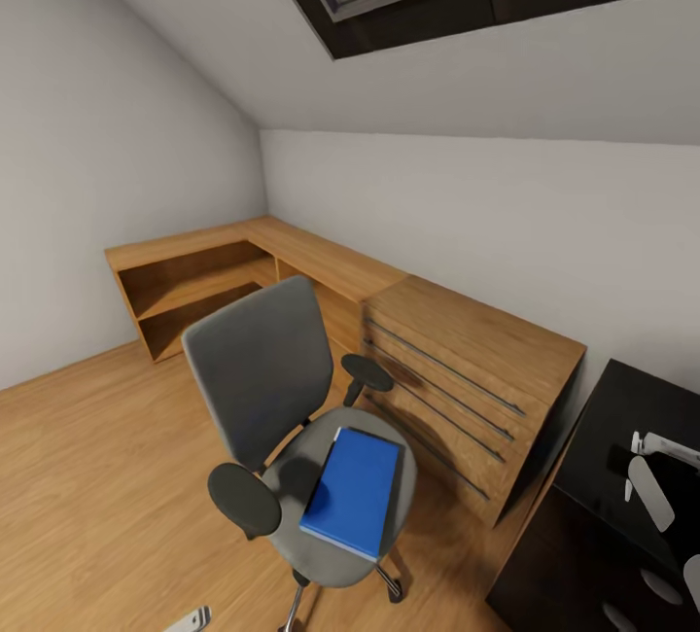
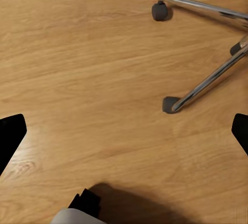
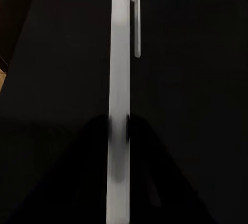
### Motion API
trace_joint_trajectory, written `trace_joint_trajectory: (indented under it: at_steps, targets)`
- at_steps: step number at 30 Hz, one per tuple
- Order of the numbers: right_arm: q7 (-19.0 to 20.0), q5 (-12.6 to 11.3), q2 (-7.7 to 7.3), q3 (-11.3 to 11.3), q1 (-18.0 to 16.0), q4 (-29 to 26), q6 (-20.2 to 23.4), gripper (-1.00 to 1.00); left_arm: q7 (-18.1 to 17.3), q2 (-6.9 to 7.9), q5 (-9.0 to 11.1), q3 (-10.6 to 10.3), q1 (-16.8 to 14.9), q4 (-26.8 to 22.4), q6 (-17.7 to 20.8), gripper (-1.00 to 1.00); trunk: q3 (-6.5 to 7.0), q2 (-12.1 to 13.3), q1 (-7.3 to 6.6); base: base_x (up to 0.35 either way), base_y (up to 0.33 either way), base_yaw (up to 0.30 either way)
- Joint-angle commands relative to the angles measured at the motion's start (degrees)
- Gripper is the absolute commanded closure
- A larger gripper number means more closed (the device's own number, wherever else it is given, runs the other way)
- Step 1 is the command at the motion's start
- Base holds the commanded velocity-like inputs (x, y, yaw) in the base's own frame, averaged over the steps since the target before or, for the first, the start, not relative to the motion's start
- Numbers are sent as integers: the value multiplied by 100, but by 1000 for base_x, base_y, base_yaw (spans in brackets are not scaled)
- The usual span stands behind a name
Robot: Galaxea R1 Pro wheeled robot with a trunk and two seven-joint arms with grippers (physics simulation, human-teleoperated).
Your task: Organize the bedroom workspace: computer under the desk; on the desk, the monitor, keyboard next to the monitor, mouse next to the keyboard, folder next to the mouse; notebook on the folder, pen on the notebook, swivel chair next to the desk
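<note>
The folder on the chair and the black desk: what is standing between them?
In the head view, the corner of a light-wood dresser stands between the blue folder and the black desk.

There is one grey swivel chair with black armrests [image 1: 282, 399], one flat bright blue folder [image 1: 352, 491], one thin white pen [image 3: 120, 100], and one glossy black desk [image 1: 622, 438].

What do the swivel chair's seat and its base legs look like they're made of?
The swivel chair seat looks like matte grey fabric with no sheen, though the render leaves that open. Its base legs look like polished chrome metal: bright silvery bars with streaked reflections, ending in dark casters, likely plastic.
</note>
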Motion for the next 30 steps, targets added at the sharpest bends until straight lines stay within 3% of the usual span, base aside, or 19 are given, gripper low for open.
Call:
trace_joint_trajectory:
  at_steps: [1, 7, 14, 26, 30]
  targets:
    - [-31, -71, -1, 2, -2, -10, 14, 100, 45, 9, 29, -27, -3, -10, 3, -100, -25, -46, 23, 0, 0, 0]
    - [-31, -66, -1, 2, -3, -9, 14, 100, 46, 19, 24, -22, -2, -23, -21, -100, -25, -46, 23, 0, 0, 0]
    - [-31, -62, -1, 2, -3, -9, 14, 100, 37, 29, 28, -18, -2, -35, -272, -100, -150, -326, 177, 0, 0, 0]
    - [-31, -61, -2, 2, -3, -9, 14, 100, 36, 37, 29, -18, -5, -36, -340, -100, -366, -808, 440, 0, 0, 0]
    - [-31, -59, -1, 2, -3, -9, 15, 100, 36, 37, 29, -18, -4, -36, -338, -100, -366, -808, 440, 0, 0, 0]
